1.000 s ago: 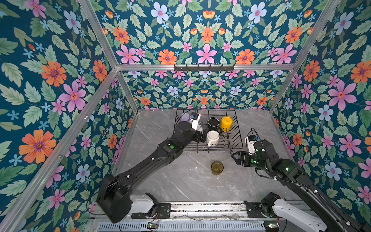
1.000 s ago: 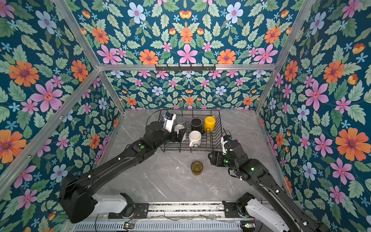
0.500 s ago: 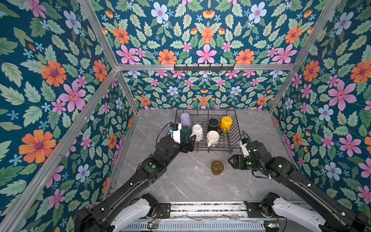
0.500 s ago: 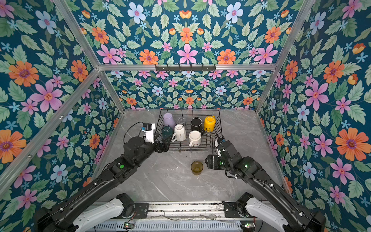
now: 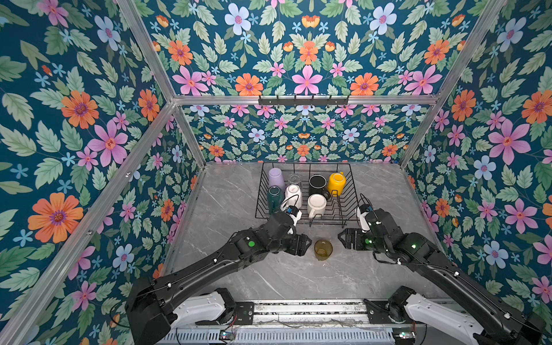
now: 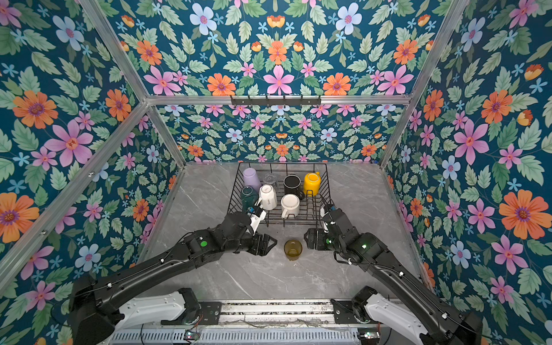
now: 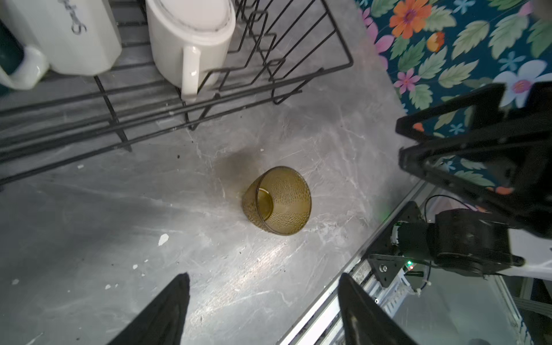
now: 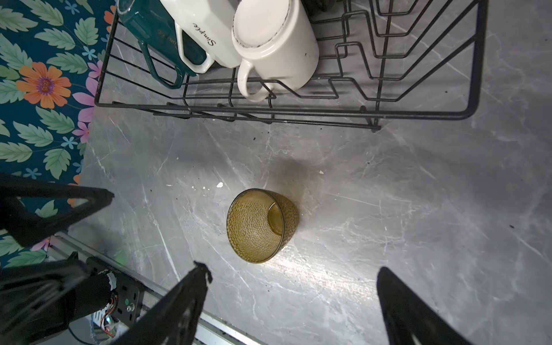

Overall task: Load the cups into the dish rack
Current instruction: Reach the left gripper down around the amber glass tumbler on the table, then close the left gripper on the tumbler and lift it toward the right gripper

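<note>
Left gripper (image 5: 308, 243) withdrawn from the dish rack (image 5: 343, 206) to above the table (image 5: 233, 209).
It and the right gripper (image 5: 341, 237), both with jaws apart and empty, flank the upright olive glass (image 5: 323, 249), which stands on the table just before the rack.

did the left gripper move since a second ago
Yes. The left gripper has pulled back out of the dish rack and now sits in front of it, just left of the olive glass.

We see bare table (image 5: 298, 277) all round the olive glass (image 5: 323, 249); only the dish rack (image 5: 340, 209) (its near rim) stands behind it.
</note>
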